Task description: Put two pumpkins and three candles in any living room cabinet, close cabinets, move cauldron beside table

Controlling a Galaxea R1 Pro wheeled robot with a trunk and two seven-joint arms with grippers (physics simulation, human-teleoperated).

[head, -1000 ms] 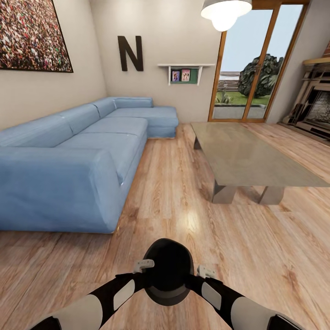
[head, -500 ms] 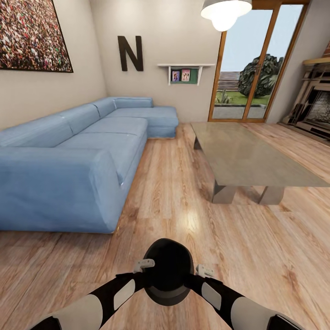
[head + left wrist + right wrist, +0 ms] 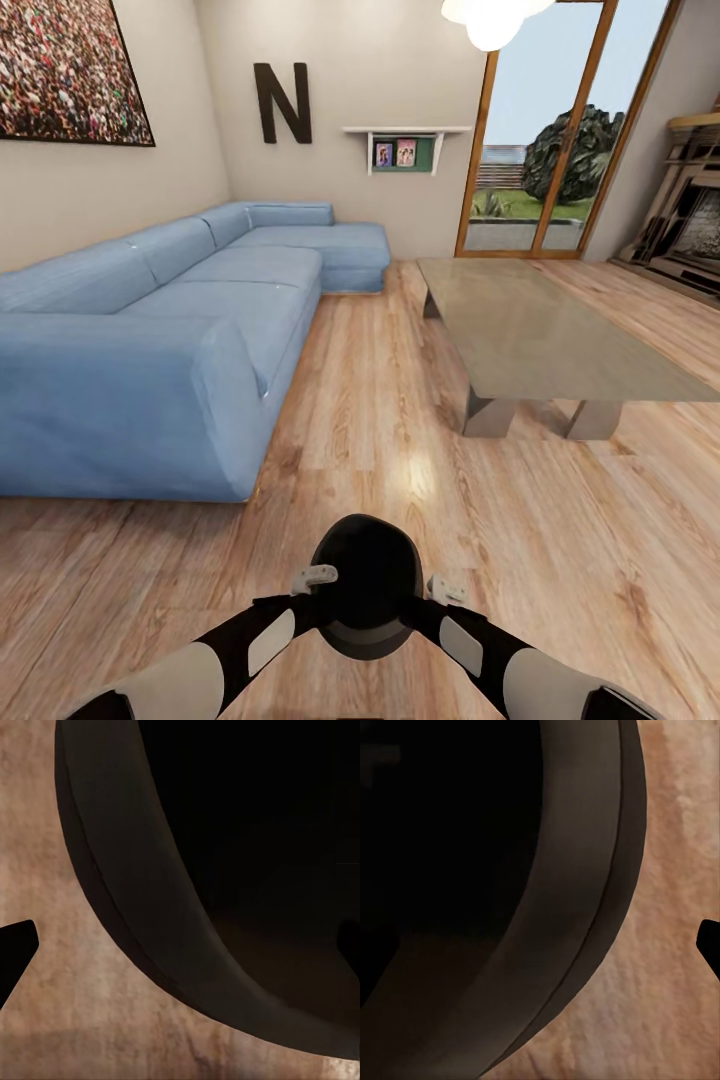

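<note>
The black cauldron (image 3: 365, 585) stands in front of me on the wood floor, between both arms. My left gripper (image 3: 316, 577) is open at its left rim and my right gripper (image 3: 446, 590) at its right rim. In the left wrist view the thick cauldron wall (image 3: 142, 907) passes between the two dark fingertips (image 3: 15, 952), one outside and one in the dark mouth. The right wrist view has the same rim (image 3: 577, 892) and an outer fingertip (image 3: 710, 945). The grey glossy table (image 3: 540, 335) stands ahead to the right. Pumpkins, candles and cabinet are out of view.
A long blue corner sofa (image 3: 170, 340) runs along the left wall. Between the sofa and the table lies an open lane of wood floor (image 3: 380, 420). Glass doors (image 3: 540, 150) close the far end, and a stone fireplace (image 3: 695, 225) sits at the far right.
The whole picture has shifted a little, so the camera has moved. The cauldron has shifted slightly up with the floor, while both arms keep the same place in front of me.
</note>
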